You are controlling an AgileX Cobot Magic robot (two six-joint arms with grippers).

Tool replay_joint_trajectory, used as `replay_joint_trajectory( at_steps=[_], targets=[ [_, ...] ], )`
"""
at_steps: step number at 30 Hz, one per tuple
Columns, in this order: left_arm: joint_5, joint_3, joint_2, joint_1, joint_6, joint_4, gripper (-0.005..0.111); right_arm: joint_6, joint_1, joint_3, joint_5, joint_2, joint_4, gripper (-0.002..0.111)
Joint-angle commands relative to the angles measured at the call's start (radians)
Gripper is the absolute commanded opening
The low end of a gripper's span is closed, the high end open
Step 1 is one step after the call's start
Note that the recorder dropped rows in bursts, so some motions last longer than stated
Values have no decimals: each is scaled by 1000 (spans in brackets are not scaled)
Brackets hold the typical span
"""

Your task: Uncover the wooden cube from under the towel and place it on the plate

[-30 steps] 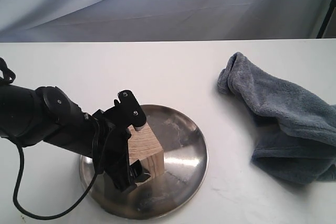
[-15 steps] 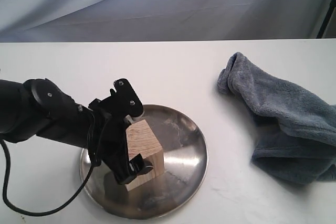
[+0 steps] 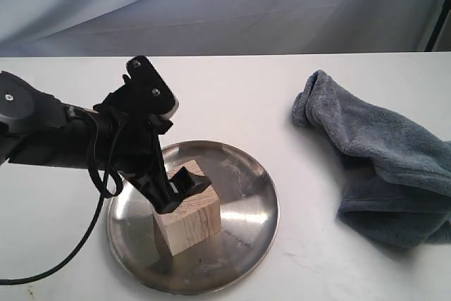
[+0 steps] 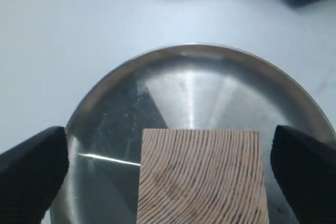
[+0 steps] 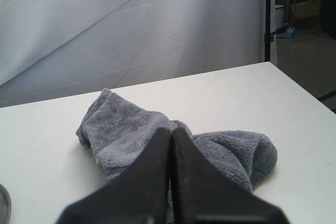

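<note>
Release on the plate: my left fingers [image 3: 184, 182] stand spread wide above the light tan wooden cube [image 3: 189, 218], gripping nothing. The left wrist view shows bare steel between each finger [image 4: 31, 174] and the block [image 4: 202, 177]. The cube sits flat near the middle of the round, shiny stainless-steel plate [image 3: 243, 199], grain face up, well inside the plate's raised rim. The soft blue-grey terry towel [image 3: 380, 153] lies heaped on the white table [image 3: 232, 96], well apart from the plate and covering nothing. My right fingers [image 5: 152, 182] are pressed together and empty, and beyond them is the towel [image 5: 121, 129], away from the plate. To my eye the placing is done, and what remains is a clean withdrawal. I should keep the left fingers fully spread and go on rising from the plate, with both tips already above the cube's top edge, and then swing away. A sideways move while the tips are low could catch a corner. On that slick, scuffed steel [image 4: 194, 82] I would expect the block to skid or tip rather than hold its place. I should also keep the arm off the plate's rim, since a knock there could shift the dish and the cube with it. The right arm has nothing to do and is best left clear of the plate.
</note>
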Motion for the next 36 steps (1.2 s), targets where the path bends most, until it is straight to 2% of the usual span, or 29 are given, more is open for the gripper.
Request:
replay_joint_trajectory(
  at_steps=[1, 9, 11, 13, 20, 21, 25, 29, 32, 36],
  targets=[
    [-72, 0, -51, 2, -95, -19, 104, -8, 1, 4, -1, -3, 2, 0],
    [-331, 0, -88, 2, -214, -19, 104, -8, 1, 4, -1, -3, 2, 0],
    [-385, 0, -88, 2, -245, -19, 99, -8, 1, 4, -1, -3, 2, 0],
    [-423, 0, -88, 2, -265, -19, 86, -8, 1, 4, -1, -3, 2, 0],
    [-444, 0, -88, 2, -267, -19, 7, -8, 1, 4, -1, -3, 2, 0],
    [-444, 0, -88, 2, -262, -19, 0, -8, 1, 4, -1, -3, 2, 0],
    [-441, 0, -88, 2, -243, -19, 0, -8, 1, 4, -1, -3, 2, 0],
    [-391, 0, -88, 2, -94, -19, 0, -8, 1, 4, -1, -3, 2, 0],
    [-255, 0, -83, 2, -9, -14, 0, -8, 1, 4, -1, -3, 2, 0],
    [8, 0, -83, 2, 54, 142, 0, -8, 1, 4, -1, -3, 2, 0]
  ],
)
